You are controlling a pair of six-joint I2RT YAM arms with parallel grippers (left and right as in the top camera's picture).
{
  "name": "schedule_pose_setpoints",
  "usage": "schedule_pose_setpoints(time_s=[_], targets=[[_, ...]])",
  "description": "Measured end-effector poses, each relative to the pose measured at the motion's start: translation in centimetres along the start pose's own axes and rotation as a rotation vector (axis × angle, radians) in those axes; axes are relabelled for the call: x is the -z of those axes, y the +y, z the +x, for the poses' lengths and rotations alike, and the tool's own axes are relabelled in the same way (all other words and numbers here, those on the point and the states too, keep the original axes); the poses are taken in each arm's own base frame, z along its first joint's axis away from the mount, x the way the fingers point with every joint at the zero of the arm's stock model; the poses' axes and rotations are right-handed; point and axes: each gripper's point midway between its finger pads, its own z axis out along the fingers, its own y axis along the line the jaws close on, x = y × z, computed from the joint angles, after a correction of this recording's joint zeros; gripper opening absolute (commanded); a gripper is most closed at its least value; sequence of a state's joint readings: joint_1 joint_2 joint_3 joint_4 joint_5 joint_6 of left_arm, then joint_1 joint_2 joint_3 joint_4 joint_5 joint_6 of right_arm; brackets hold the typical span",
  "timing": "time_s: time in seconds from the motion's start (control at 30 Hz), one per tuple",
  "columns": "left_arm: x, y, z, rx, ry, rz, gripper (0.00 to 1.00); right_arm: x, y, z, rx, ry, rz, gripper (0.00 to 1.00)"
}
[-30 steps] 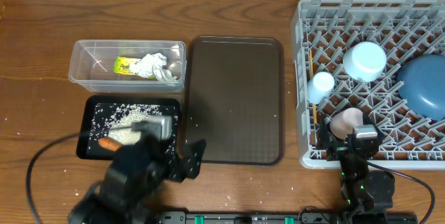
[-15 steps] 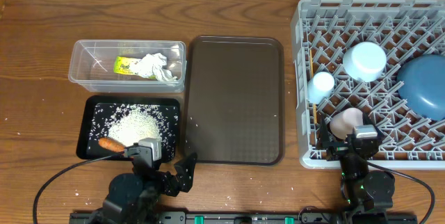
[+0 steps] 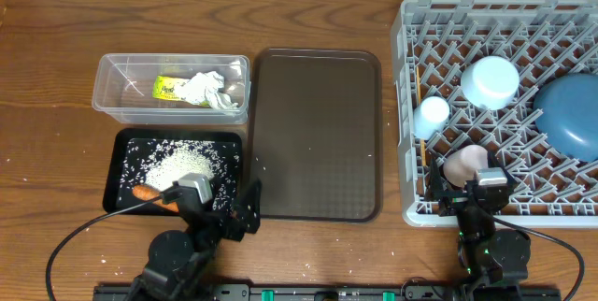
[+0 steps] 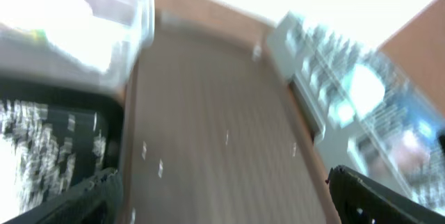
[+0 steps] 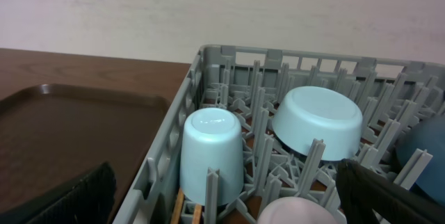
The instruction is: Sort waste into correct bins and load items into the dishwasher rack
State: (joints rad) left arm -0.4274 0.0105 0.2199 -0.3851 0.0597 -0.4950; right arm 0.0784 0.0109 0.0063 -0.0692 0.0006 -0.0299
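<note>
**Sorting looks all but done, both arms low at the near edge**

Nearest the robot, the left gripper [image 4: 226,186] sits low by the near right corner of the black tray [image 3: 126,142], its fingers spread wide with nothing between them. The right gripper [image 5: 229,196] is likewise released and empty, over the near end of the dishwasher rack [image 3: 420,11].

The black tray holds the food waste: a heap of rice [image 3: 182,163] and, at its near edge, the carrot piece [image 3: 148,193]. Its shallow walls probably suit loose scraps that are tipped in. A few stray grains dot the table [image 3: 56,39] and the brown serving tray [image 3: 318,133], which otherwise lies bare between bins and rack.

Farther back on the left, the clear tub [image 3: 110,86] keeps the dry rubbish together, with the wrapper [image 3: 168,87] beside the tissue [image 3: 207,89].

In the rack on the right, the pink cup [image 3: 464,164] is nearest, with the chopsticks [image 5: 188,213] along the left wall. Beyond them stand the light blue cup [image 3: 433,112] and the white bowl [image 3: 490,81], both mouth down, presumably to drain. The blue plate [image 3: 568,114] leans against the pegs at the far right.
</note>
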Motion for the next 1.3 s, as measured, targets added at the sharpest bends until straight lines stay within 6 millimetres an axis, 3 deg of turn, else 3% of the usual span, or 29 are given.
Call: schedule_pose_setpoints(time_s=[0.13, 0.3, 0.47, 0.73, 1.13, 1.3], targets=[[-1.0, 0.2, -1.7, 0.009, -0.122, 0.017, 0.96, 0.0, 0.0, 0.0, 0.000, 0.000, 0.000, 0.99], [-2.1, 1.9, -0.4, 0.015, -0.128, -0.013, 0.96, 0.0, 0.0, 0.0, 0.000, 0.000, 0.000, 0.99], [-2.1, 2.3, -0.7, 0.020, -0.147, -0.028, 0.96, 0.0, 0.0, 0.0, 0.000, 0.000, 0.000, 0.99], [-1.7, 4.8, -2.3, 0.039, -0.220, -0.123, 0.97, 0.0, 0.0, 0.0, 0.000, 0.000, 0.000, 0.99], [-1.2, 6.7, -3.8, -0.328, -0.251, -0.212, 0.96, 0.0, 0.0, 0.0, 0.000, 0.000, 0.000, 0.99], [-1.3, 6.5, -3.7, -0.432, -0.237, -0.214, 0.97, 0.0, 0.0, 0.0, 0.000, 0.000, 0.000, 0.99]])
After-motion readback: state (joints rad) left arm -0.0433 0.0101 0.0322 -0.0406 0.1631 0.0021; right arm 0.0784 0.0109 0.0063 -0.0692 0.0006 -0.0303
